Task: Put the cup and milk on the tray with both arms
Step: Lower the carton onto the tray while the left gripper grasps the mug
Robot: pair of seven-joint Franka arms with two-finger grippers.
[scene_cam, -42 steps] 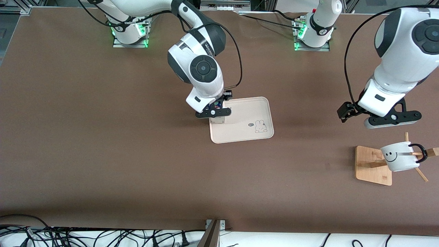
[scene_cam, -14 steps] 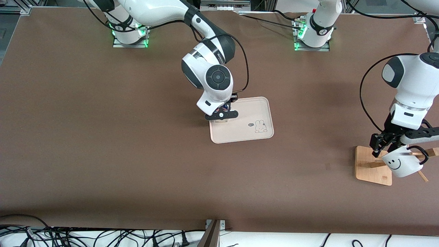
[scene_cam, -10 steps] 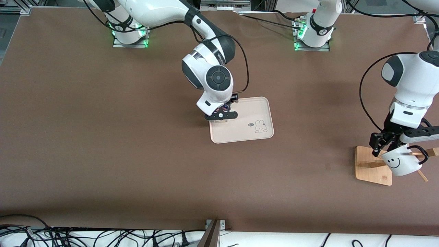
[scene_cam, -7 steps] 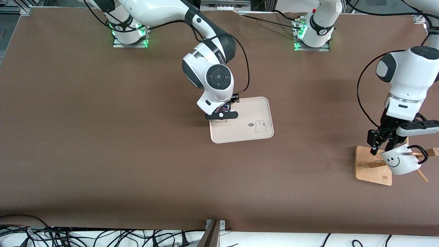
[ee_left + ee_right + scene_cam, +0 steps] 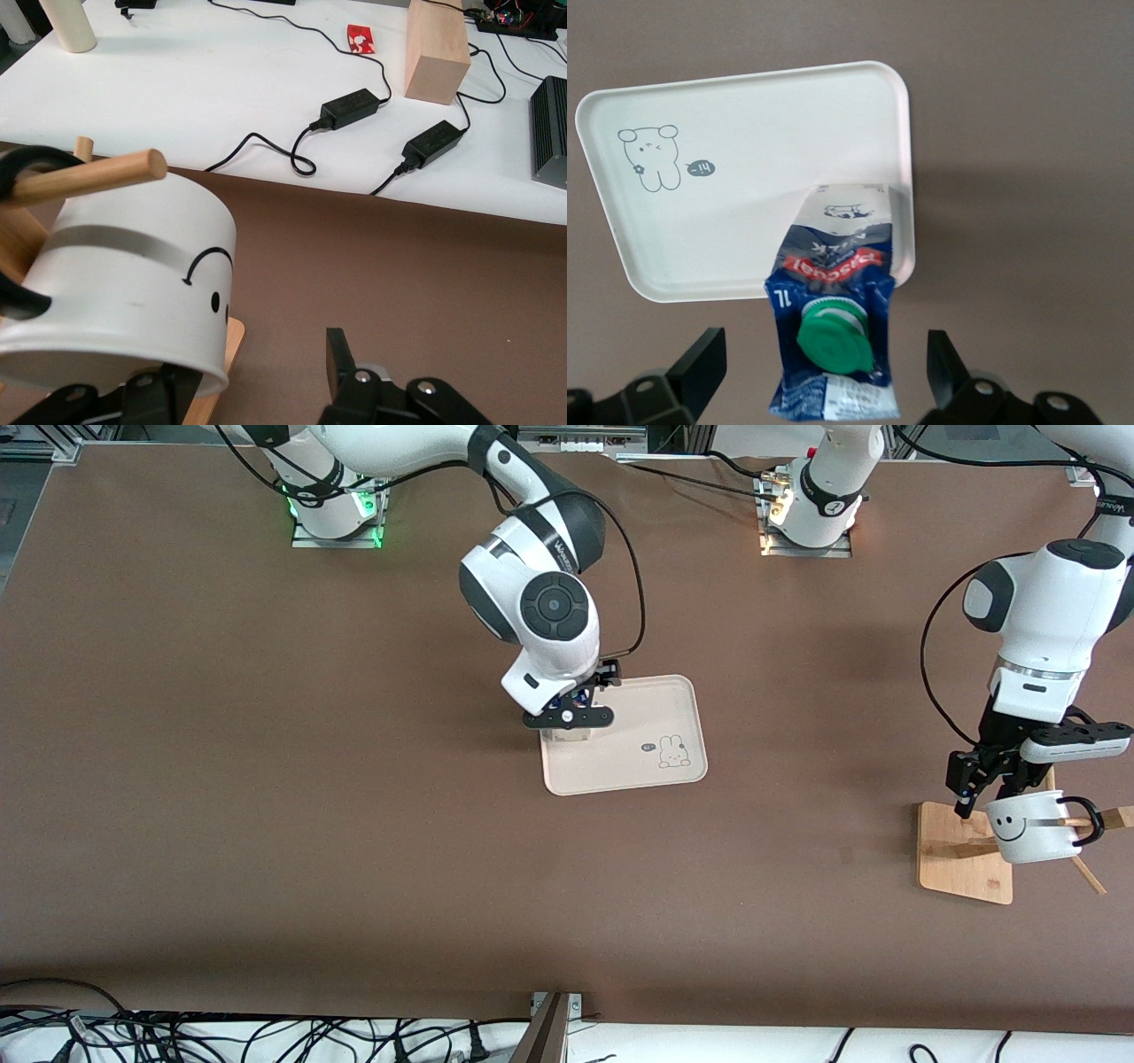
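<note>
Front cam: right gripper sat over the tray, at its end toward the right arm, w/ the milk directly under it; left gripper was at the cup, which hung by its black handle on a wooden stand near the left arm's end of the table; jaws straddled the rim side of the cup.

Left wrist cam: cup lay on its side on a wooden peg, rim toward the claw; fingers were spread, one at the rim, the other out in the air beside it; nothing pinched.

Right wrist cam: milk stood on the tray right below the claw, green cap up; fingers spread wide either side, clear of the carton.

Handling, by my guess: cup is stiff, glazed, slippery, breakable; best pinched on the wall at the rim, then slid along the peg; carton is light, walls soft, so squeeze gently mid-body.
</note>
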